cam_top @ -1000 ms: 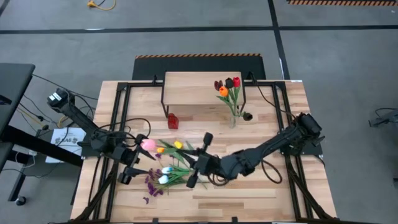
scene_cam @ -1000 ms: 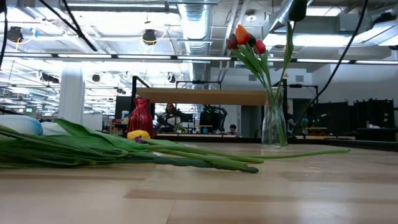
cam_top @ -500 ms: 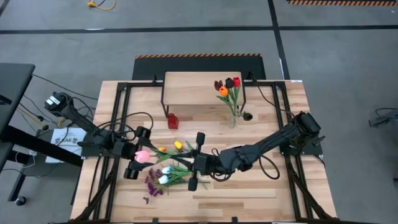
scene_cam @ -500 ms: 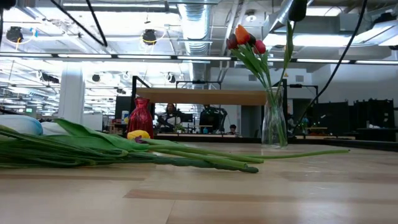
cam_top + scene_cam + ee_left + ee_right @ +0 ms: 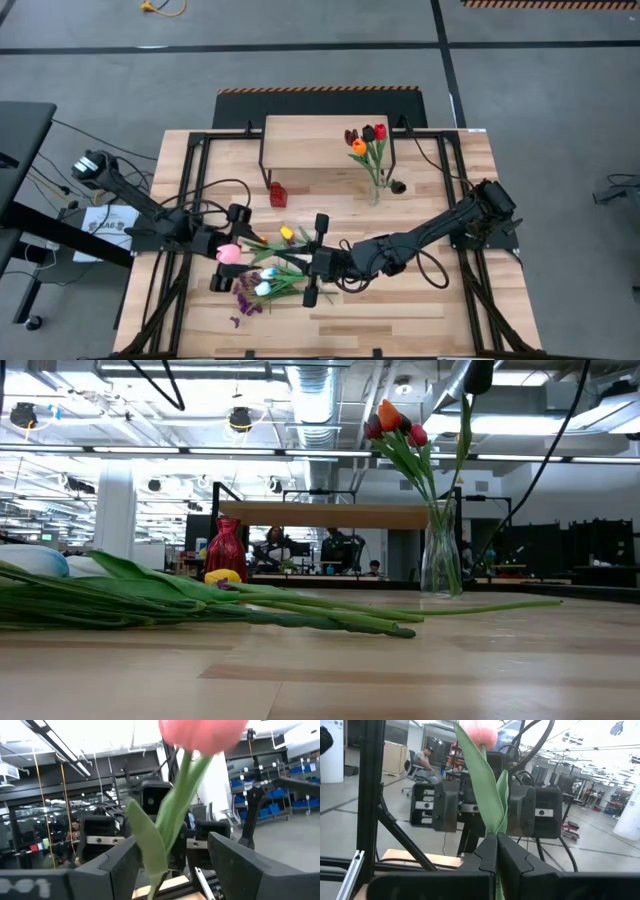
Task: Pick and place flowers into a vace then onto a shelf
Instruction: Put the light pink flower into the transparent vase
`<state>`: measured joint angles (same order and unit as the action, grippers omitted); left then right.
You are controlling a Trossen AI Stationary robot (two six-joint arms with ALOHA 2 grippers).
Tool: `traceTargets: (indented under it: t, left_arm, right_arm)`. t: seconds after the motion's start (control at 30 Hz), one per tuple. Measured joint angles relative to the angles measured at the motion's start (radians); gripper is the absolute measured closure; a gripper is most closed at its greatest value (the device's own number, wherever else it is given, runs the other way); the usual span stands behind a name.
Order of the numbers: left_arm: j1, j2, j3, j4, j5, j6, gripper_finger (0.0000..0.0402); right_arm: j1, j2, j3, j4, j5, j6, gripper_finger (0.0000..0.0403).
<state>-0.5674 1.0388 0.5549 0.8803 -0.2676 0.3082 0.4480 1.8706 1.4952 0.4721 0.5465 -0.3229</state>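
The surface (image 5: 420, 310) is carrying the shelf (image 5: 300, 135) at its far edge, with a glass vase (image 5: 376, 190) of tulips standing at the shelf's front right corner and a small red vase (image 5: 277, 193) just by its front left leg. The remaining flowers (image 5: 268, 282) are lying in a loose bunch toward the near left part. Above them the right end effector (image 5: 315, 262) is pinching a pink tulip (image 5: 229, 253) by its stem, fingers fully closed, while the left end effector (image 5: 231, 250) is sitting half open with its fingers either side of the stem, below the bloom.
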Motion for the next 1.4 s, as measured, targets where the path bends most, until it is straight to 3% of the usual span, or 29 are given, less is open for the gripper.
traceTargets:
  t: [0.3,0.7,0.83,1.07,1.17,1.27,1.4]
  left_arm:
    - [0.0,0.088,0.069,-0.014,-0.008,0.019,0.018]
    - [-0.001,0.064,0.077,-0.035,-0.019,0.025,0.0184]
    - [-0.001,0.043,0.077,-0.079,-0.021,0.024,0.0228]
    - [0.0,-0.004,0.077,-0.177,-0.007,0.008,0.0387]
    - [0.001,-0.044,0.096,-0.287,-0.023,0.001,0.0396]
    - [0.007,-0.082,0.175,-0.511,-0.025,-0.035,0.0399]
    - [0.035,-0.085,0.3,-0.762,0.074,-0.106,0.04]
  right_arm:
    - [0.004,0.0,0.0,-0.006,-0.001,0.0,0.0403]
    - [0.023,0.0,0.0,-0.028,0.031,-0.02,0.0403]
    - [0.023,0.0,0.0,-0.031,0.034,-0.026,0.0403]
    - [0.021,0.0,0.0,-0.067,0.031,-0.027,0.0403]
    - [0.014,0.0,0.0,-0.083,0.034,-0.027,0.0403]
    - [0.011,0.0,0.0,-0.106,0.037,-0.031,0.0397]
    - [0.003,0.0,0.0,-0.147,0.035,-0.044,0.0369]
